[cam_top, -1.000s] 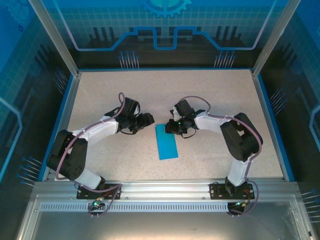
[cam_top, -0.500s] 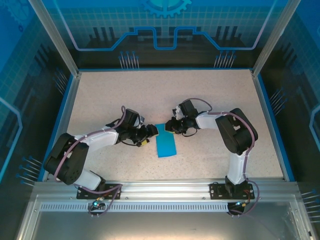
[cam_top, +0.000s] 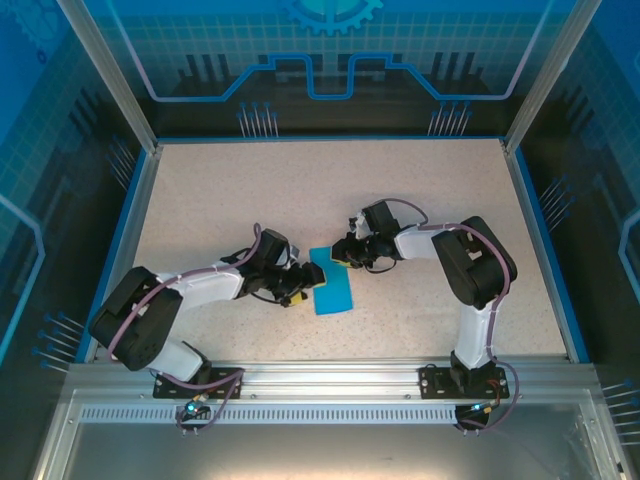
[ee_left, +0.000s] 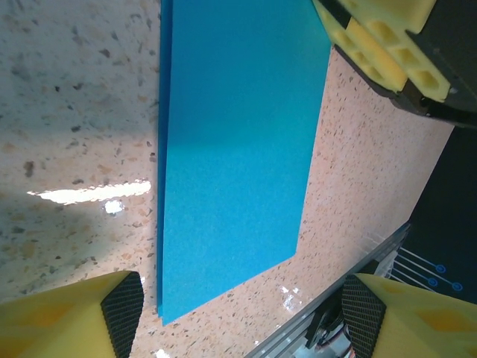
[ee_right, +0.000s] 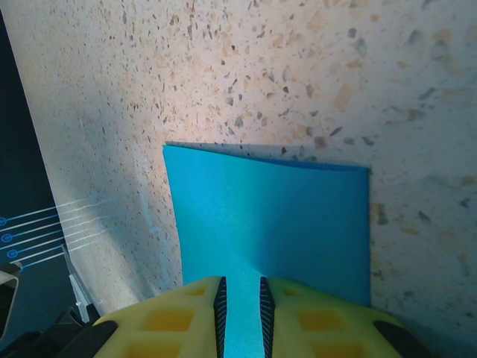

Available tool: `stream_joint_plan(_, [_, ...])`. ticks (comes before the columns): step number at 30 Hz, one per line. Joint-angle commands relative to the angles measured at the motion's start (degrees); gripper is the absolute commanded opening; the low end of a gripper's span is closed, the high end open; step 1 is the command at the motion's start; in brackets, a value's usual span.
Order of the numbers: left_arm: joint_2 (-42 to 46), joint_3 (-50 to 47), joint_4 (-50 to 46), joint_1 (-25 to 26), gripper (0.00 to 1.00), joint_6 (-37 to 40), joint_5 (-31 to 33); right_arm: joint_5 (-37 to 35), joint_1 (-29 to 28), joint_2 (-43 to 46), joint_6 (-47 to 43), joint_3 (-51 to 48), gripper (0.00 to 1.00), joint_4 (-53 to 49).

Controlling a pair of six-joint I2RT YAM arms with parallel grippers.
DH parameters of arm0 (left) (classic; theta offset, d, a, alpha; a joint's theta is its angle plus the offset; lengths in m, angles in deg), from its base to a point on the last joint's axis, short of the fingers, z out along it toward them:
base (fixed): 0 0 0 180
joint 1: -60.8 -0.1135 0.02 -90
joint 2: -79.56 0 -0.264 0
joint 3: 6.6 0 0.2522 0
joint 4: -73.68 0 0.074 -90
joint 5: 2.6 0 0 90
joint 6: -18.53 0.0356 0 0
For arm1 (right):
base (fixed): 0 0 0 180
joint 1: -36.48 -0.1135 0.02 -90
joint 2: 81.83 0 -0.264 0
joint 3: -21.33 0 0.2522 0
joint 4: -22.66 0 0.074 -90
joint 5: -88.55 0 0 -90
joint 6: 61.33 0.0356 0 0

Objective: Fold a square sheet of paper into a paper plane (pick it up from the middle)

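The square sheet of paper is teal-blue and lies folded double into a long rectangle on the speckled table, with no pointed paper plane shape. Its two layers show along the left edge in the left wrist view. My right gripper is low at the paper's far end. Its jaws are almost together, and the paper rises into the narrow gap between the pads. My left gripper is at the paper's left edge, open, with a fingertip on each side of the near corner and nothing gripped.
The right gripper's yellow fingers sit at the paper's far corner in the left wrist view. An aluminium rail runs along the table's near edge. Blue side walls border the table, with open tabletop behind the arms.
My left arm has swung right and nearer, bringing its open gripper to the paper's left edge. My right gripper has come down onto the paper's far end.
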Motion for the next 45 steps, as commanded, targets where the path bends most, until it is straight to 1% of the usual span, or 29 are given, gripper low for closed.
stream_joint_plan(1, [-1.7,-0.31,0.53,1.06,0.74,-0.75,-2.5,-1.41,1.25,-2.33,1.51,0.07,0.21,-2.58])
stream_joint_plan(6, [-3.84,0.42,0.47,1.94,0.74,-0.44,-3.32,-1.48,1.47,-2.84,2.46,-0.04,0.2,-2.66])
stream_joint_plan(8, [-4.35,0.69,0.96,2.15,0.72,-0.48,-3.99,-1.47,1.44,-2.81,2.42,0.12,0.2,-2.91])
stream_joint_plan(15, [-4.7,1.49,1.61,2.57,0.58,-0.31,-4.27,-1.82,1.46,-2.81,1.86,0.29,0.2,-3.81])
stream_joint_plan(19, [-5.49,1.93,1.68,2.76,0.58,-0.13,-4.39,-1.85,1.43,-2.78,1.66,0.2,0.2,-3.96])
stream_joint_plan(23, [-6.23,1.98,1.86,2.86,0.62,-0.17,-4.38,-1.87,1.47,-2.87,1.59,0.02,0.2,-3.9])
stream_joint_plan(25, [-6.46,1.95,2.22,2.85,0.62,-0.22,-4.44,-1.8,1.49,-2.79,1.55,-0.13,0.2,-3.9])
stream_joint_plan(30, [-6.64,1.98,3.52,3.02,0.55,-0.48,-4.81,-1.75,1.57,-2.69,1.37,-0.4,0.2,-3.85])
stream_joint_plan(35, [-5.33,2.02,4.0,3.03,0.45,-0.24,-4.47,-1.74,1.51,-2.7,1.37,-0.74,0.2,-3.77])
stream_joint_plan(38, [-4.97,1.78,4.91,3.01,0.41,-0.13,-3.41,-1.19,1.53,-2.49,1.44,-0.91,0.2,-3.39])
stream_joint_plan(42, [-4.92,0.1,8.94,3.1,0.37,-0.54,-1.96,-0.06,1.59,-1.08,1.51,-0.93,0.21,-2.4])
stream_joint_plan(45, [-5.74,0.22,9.22,3.03,0.3,0.08,-0.06,1.23,1.57,0.8,1.32,-0.42,0.21,-2.01])
